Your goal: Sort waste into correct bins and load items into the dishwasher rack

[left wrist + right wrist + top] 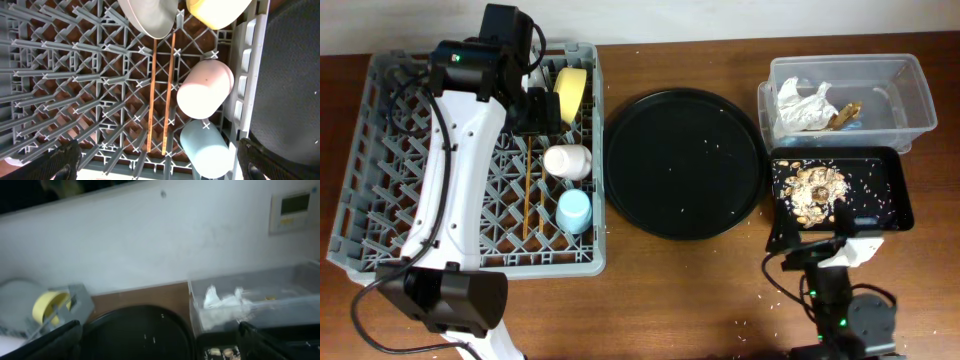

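Left wrist view: chopsticks point(152, 100) lie flat in the rack point(60, 75), just ahead of left gripper point(160, 167), fingers spread wide, holding nothing. Long axis runs straight away from fingers. Right gripper point(155, 345), also spread & empty, is well apart; left arm is nearer.

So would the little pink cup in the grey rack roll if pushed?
Probably only slightly: the small pink cup is round and lies on its side, but pegs of the grey plastic rack would likely catch it. It looks light, so a nudge may shift it easily.
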Available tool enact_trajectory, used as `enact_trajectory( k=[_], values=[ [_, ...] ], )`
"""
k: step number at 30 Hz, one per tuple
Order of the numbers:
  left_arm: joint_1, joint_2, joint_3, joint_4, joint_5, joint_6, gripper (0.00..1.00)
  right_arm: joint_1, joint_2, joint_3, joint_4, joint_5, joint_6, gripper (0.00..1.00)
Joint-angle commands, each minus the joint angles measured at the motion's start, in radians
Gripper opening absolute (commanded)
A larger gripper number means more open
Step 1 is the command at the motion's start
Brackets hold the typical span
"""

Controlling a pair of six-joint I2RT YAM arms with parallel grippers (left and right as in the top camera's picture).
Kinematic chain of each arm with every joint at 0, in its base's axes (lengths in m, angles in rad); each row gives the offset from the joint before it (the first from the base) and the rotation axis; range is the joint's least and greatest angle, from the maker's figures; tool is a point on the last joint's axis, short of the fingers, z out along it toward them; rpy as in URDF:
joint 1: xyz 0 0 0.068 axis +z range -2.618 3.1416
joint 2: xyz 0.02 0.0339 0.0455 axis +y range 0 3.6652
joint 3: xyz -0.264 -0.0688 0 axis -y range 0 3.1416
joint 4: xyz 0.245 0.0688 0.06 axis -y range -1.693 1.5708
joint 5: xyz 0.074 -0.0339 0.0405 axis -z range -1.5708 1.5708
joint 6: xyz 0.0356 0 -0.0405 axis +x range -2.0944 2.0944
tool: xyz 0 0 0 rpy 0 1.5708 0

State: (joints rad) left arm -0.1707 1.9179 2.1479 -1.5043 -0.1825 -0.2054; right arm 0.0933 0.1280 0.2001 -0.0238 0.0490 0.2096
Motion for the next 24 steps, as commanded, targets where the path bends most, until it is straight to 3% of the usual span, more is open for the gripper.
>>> enact_trajectory(
  k=[1,9,14,24],
  values=[
    [0.003,-0.006,0.010,0.000,0.007,-0.002,0.99,-0.001,-0.096,-0.117,0.067,0.008,0.008,0.99],
    [0.003,-0.006,0.010,0.000,0.007,-0.002,0.99,-0.001,-0.125,-0.196,0.069,0.008,0.008,0.98],
    [0.003,-0.006,0.010,0.000,0.007,-0.002,0.99,0.000,-0.125,-0.195,-0.057,0.001,0.007,0.98],
    [0.003,-0.006,0.010,0.000,0.007,-0.002,0.99,0.000,-0.124,-0.195,-0.055,-0.003,0.004,0.98]
  ],
)
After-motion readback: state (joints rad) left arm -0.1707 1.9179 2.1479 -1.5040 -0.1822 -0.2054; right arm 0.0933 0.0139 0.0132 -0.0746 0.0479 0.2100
